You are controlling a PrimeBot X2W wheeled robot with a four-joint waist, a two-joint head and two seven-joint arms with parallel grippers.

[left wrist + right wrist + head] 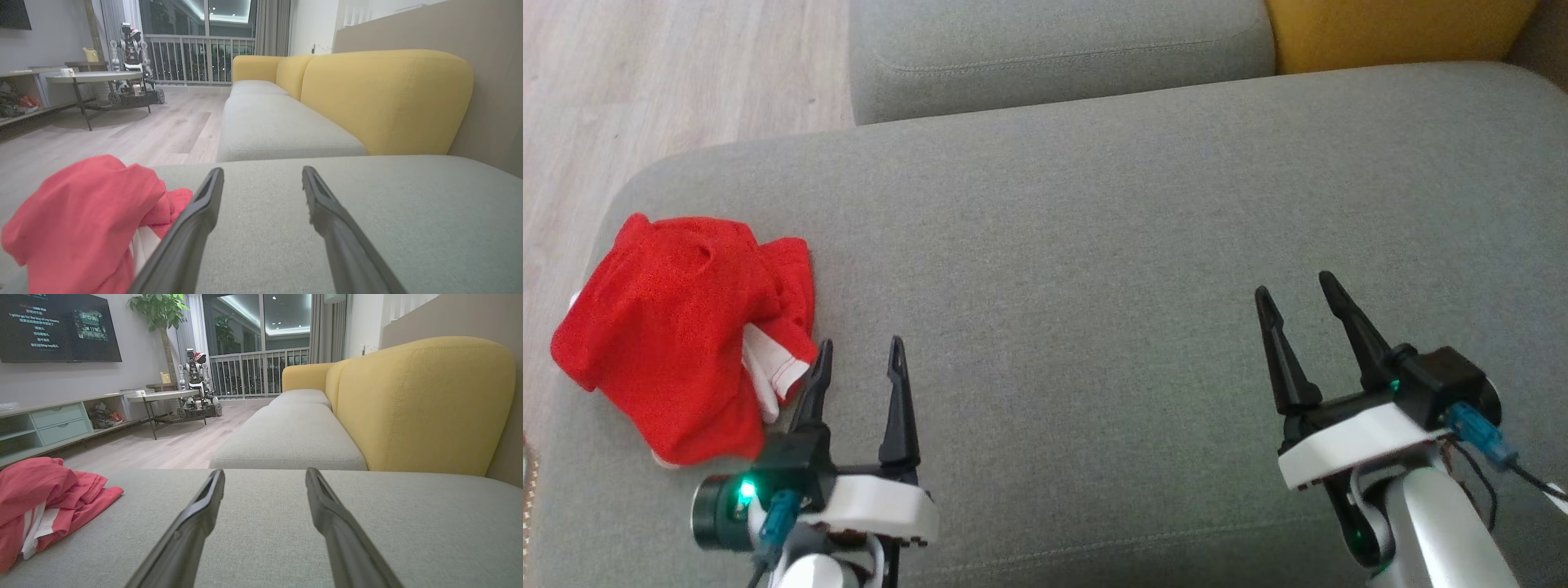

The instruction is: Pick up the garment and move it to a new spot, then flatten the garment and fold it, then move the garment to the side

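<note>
The left claw (862,343), fingers apart and empty, is hovering low over the grey fabric sofa seat (1054,229). The crumpled red garment with white trim (678,327) is lying just to its left, probably lined up for a first pick. The right claw (1294,284), likewise apart and empty, is hanging well clear. A yellow upholstered backrest (1388,33) is rising beyond both.

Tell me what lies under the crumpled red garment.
The red garment rests on the grey seat cushion, near its left end. A white trim peeks out from its folds. Anything else beneath the heap is covered.
</note>
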